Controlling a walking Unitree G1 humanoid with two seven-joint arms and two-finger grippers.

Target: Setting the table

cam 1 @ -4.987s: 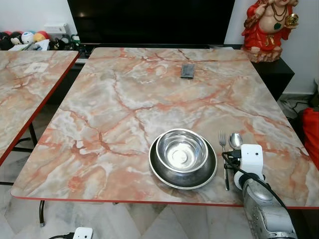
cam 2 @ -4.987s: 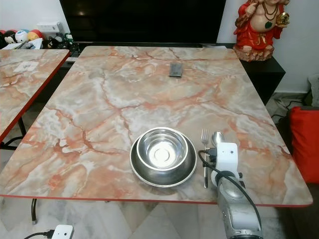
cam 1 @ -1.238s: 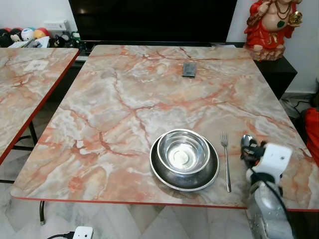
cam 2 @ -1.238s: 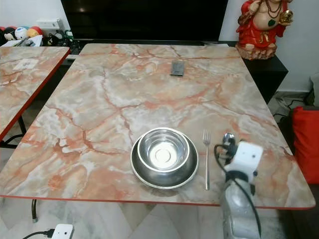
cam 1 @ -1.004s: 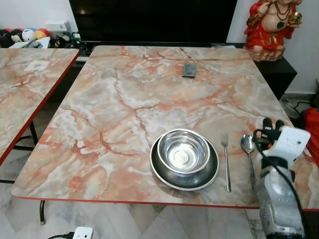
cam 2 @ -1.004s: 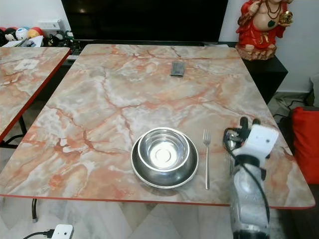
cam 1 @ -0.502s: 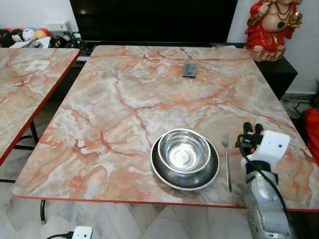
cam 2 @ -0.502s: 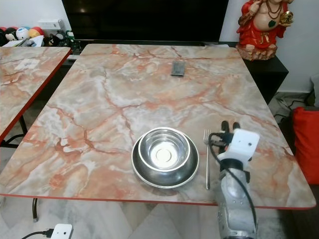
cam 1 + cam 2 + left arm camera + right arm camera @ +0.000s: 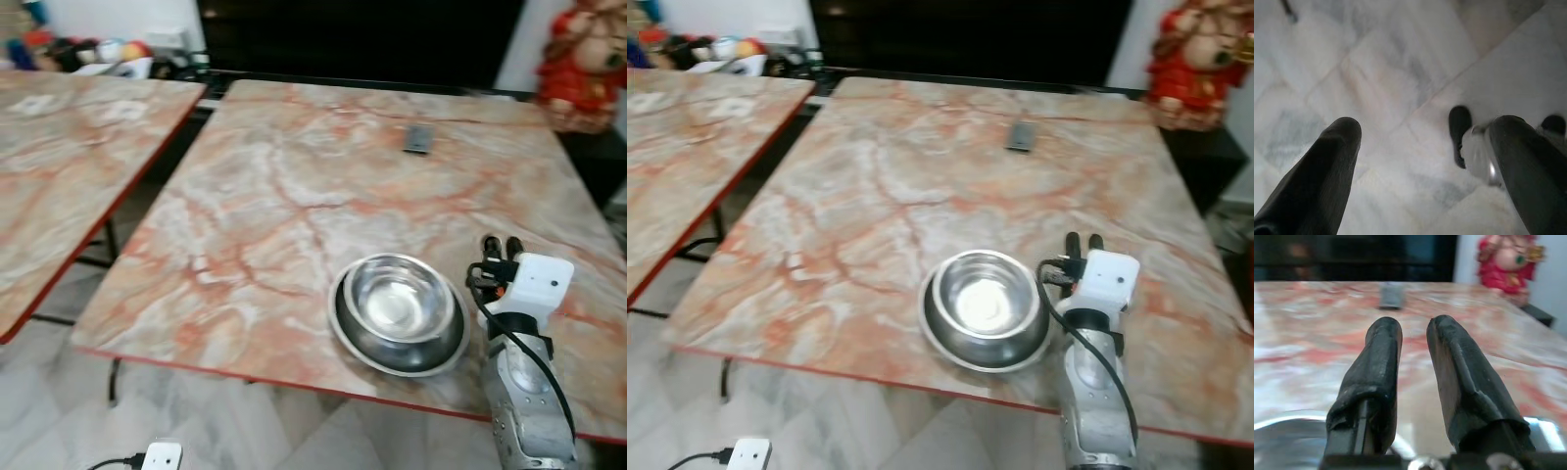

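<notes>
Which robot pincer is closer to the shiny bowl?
The right one. The right pincer hovers over the table just beside the shiny bowl, on its right side. The left pincer hangs down over the marble floor, away from the bowl.

Bowl (image 9: 400, 298) in plate (image 9: 351, 331), seemingly, on table (image 9: 255, 215); right pincer (image 9: 498, 247) just right.
</notes>
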